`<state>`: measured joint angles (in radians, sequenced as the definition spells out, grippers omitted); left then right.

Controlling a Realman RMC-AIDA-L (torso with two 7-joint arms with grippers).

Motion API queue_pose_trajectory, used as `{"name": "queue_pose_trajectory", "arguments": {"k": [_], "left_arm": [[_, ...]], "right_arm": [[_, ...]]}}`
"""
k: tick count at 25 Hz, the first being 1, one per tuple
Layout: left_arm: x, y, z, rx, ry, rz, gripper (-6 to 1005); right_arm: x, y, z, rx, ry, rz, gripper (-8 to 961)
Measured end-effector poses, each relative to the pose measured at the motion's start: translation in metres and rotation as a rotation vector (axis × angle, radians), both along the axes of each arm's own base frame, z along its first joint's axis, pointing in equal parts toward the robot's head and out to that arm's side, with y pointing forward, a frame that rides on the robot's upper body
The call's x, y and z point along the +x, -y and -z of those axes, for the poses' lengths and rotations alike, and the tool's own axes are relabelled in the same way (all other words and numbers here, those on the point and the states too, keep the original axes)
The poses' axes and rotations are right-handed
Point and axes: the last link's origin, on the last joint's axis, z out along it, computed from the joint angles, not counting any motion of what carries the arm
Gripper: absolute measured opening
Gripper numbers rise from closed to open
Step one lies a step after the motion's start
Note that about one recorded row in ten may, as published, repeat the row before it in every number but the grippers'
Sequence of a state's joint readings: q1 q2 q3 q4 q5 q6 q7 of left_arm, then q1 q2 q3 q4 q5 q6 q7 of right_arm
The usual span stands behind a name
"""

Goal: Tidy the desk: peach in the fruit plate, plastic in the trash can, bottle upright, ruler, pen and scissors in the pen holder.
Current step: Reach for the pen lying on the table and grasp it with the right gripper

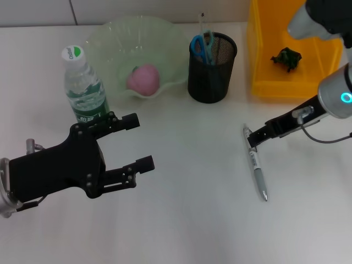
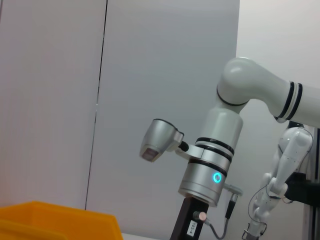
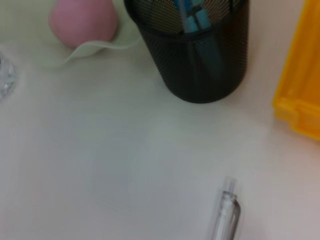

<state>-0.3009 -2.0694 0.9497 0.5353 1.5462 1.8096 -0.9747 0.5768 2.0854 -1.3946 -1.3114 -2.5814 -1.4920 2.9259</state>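
A clear pen [image 1: 256, 166] lies on the white desk at the right. My right gripper [image 1: 252, 139] sits low over the pen's upper end [image 3: 226, 212]. The pink peach [image 1: 144, 78] rests in the pale green fruit plate [image 1: 110, 33]. Blue scissors [image 1: 202, 47] and a clear ruler [image 1: 202, 25] stand in the black mesh pen holder [image 1: 212, 69]. Dark green plastic [image 1: 287, 58] lies inside the yellow trash can [image 1: 258, 60]. The bottle [image 1: 82, 85] stands upright at the left. My left gripper [image 1: 142, 142] hovers open and empty just in front of the bottle.
In the right wrist view the pen holder [image 3: 200, 60] stands between the peach [image 3: 82, 20] and the yellow bin's corner [image 3: 300, 90]. Bare desk stretches between the two grippers and toward the front edge. The left wrist view shows my right arm [image 2: 215, 155].
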Motion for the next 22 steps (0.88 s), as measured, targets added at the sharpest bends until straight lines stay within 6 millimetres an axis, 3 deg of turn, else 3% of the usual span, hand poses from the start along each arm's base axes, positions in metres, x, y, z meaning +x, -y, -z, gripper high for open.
{"name": "queue_pose_trajectory", "arguments": {"k": [13, 22], "left_arm": [[0.0, 0.001, 0.0, 0.001, -0.001, 0.003, 809], [-0.001, 0.002, 0.0, 0.008, -0.002, 0.011, 809]], "right_arm": [[-0.007, -0.011, 0.027, -0.057, 0.074, -0.022, 743], [-0.004, -0.011, 0.03, -0.058, 0.102, -0.026, 720]]}}
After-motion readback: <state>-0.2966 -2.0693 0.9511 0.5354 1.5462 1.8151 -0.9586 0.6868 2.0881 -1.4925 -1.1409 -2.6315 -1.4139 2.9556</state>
